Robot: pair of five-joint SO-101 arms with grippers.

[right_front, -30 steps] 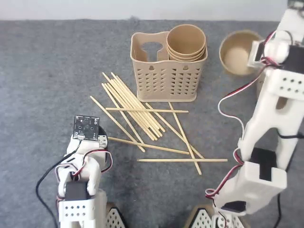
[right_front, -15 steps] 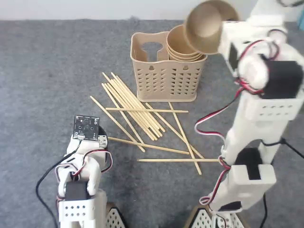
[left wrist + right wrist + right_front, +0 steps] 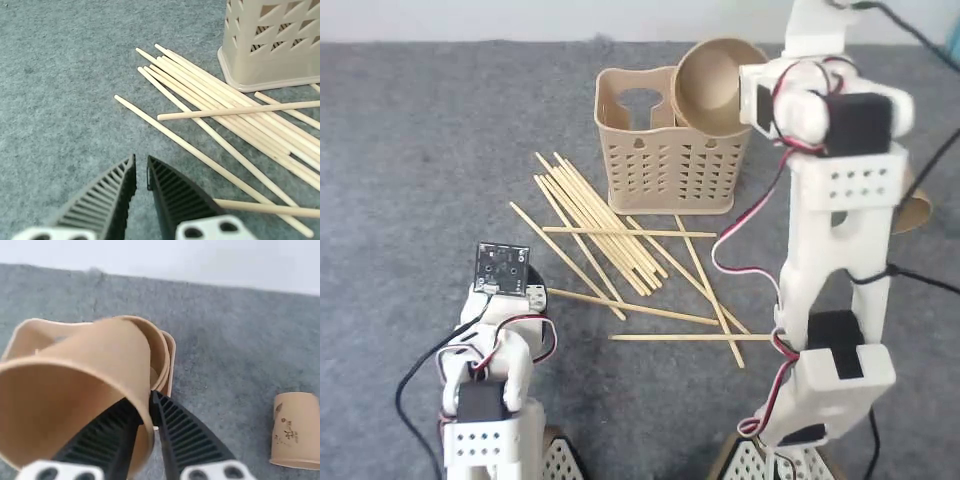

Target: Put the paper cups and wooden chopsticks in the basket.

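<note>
My right gripper (image 3: pixel 150 401) is shut on the wall of a brown paper cup (image 3: pixel 712 85), held tilted above the cups stacked in the right compartment of the beige basket (image 3: pixel 660 160). Those nested cups (image 3: pixel 161 347) sit just behind the held cup (image 3: pixel 75 385). Several wooden chopsticks (image 3: pixel 610 245) lie scattered on the grey carpet in front of the basket. Low over the carpet, my left gripper (image 3: pixel 140 165) is shut and empty, a short way from the nearest chopsticks (image 3: pixel 225 115). Another paper cup (image 3: pixel 295 430) lies on its side on the carpet.
The lying cup (image 3: pixel 912 210) is half hidden behind the right arm at the right edge. The basket's left compartment (image 3: pixel 635 105) holds nothing. Bare carpet stretches to the left of the chopsticks. A pale wall runs along the carpet's far edge.
The right arm lifted a cup from the far right of the carpet and carried it left, now tilted over the cup stack in the basket. The left arm has not moved.
</note>
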